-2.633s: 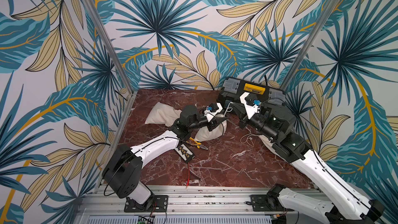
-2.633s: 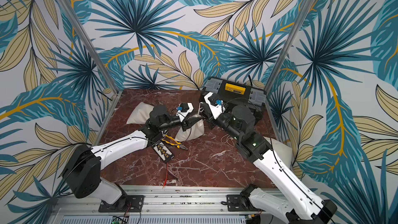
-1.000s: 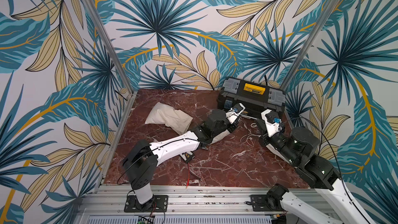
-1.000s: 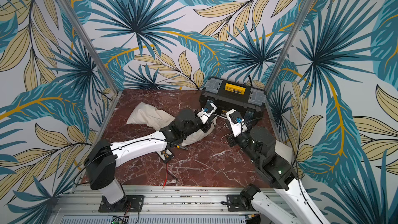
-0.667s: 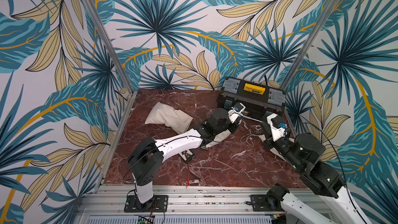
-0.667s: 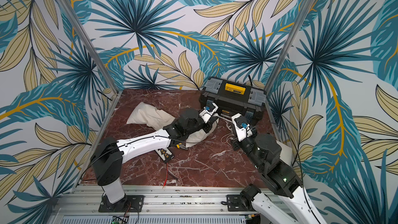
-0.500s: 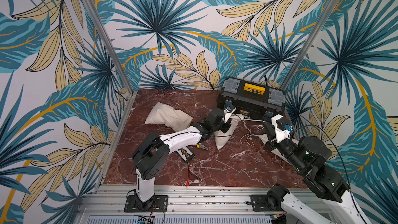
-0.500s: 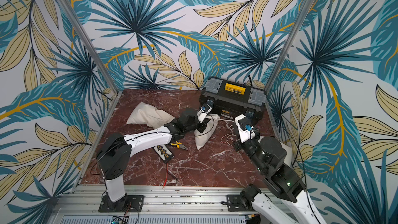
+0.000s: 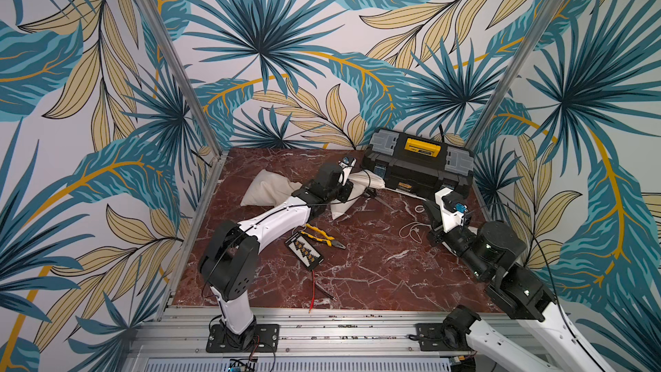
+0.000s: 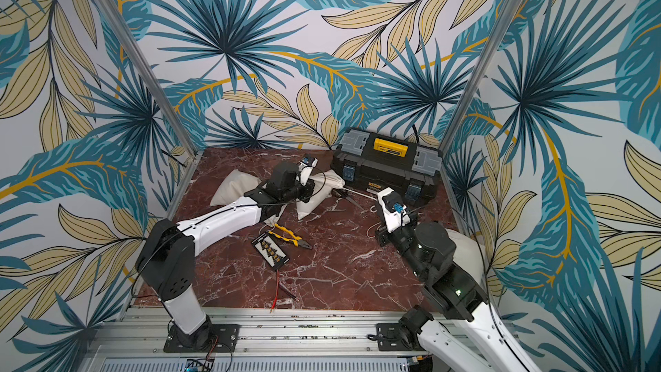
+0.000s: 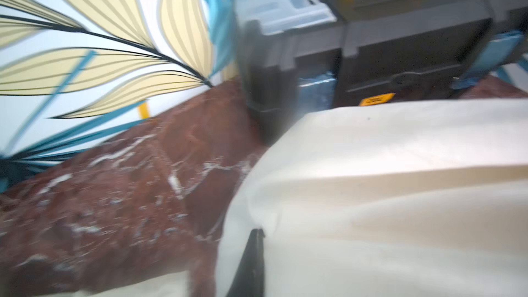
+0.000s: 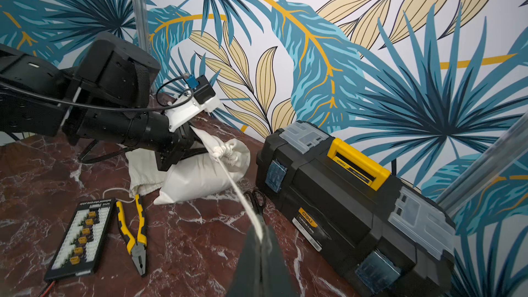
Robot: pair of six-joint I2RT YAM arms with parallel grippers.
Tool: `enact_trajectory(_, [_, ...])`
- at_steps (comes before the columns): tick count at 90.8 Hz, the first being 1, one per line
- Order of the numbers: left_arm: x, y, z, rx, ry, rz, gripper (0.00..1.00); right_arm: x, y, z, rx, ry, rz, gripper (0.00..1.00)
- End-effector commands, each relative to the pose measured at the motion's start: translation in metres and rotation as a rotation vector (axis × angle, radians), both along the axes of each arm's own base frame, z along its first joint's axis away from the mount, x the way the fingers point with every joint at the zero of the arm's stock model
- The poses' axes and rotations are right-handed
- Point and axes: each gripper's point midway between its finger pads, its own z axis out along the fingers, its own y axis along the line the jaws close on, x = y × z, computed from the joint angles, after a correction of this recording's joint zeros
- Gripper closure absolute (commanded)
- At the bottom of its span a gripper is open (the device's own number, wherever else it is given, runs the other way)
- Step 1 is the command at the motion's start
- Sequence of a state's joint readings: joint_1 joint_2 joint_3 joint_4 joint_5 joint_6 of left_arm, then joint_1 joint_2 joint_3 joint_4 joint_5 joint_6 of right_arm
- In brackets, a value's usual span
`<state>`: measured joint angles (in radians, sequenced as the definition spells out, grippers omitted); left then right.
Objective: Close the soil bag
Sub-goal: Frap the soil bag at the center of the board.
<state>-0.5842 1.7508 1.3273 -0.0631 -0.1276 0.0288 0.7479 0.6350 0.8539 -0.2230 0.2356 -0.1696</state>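
Observation:
The soil bag point(image 9: 342, 203) is a white cloth sack lying in front of the toolbox, in both top views point(image 10: 310, 202). Its neck point(image 12: 228, 150) is bunched tight. My left gripper point(image 12: 197, 138) is shut on the bag's cloth just behind the neck; in the left wrist view its tip point(image 11: 257, 231) pinches a fold of the cloth point(image 11: 371, 195). A white drawstring point(image 12: 237, 190) runs taut from the neck to my right gripper point(image 12: 261, 234), which is shut on it. In the top views the right gripper point(image 9: 427, 202) point(image 10: 378, 197) sits right of the bag.
A black toolbox point(image 9: 418, 166) with a yellow handle stands at the back right. Another white bag point(image 9: 266, 191) lies left of the left arm. Scissors point(image 12: 255, 198), yellow pliers point(image 9: 322, 237), a black connector board point(image 9: 304, 250) and loose cord point(image 9: 411, 230) lie on the marble.
The right gripper has drawn back to the right with the drawstring, which is now taut. The left arm has moved back and left, and its gripper has closed on the bag by the neck.

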Motion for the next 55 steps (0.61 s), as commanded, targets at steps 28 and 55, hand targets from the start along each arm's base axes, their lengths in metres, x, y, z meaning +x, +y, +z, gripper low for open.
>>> enact_trajectory(28, [-0.034, 0.018, -0.103, 0.135, 0.130, -0.059, 0.58, 0.035, 0.063, 0.014, 0.215, -0.066, 0.139, 1.00])
enact_trajectory(55, [-0.115, -0.059, 0.016, -0.116, -0.211, -0.511, 0.37, 0.036, 0.075, 0.013, 0.188, -0.014, 0.184, 1.00])
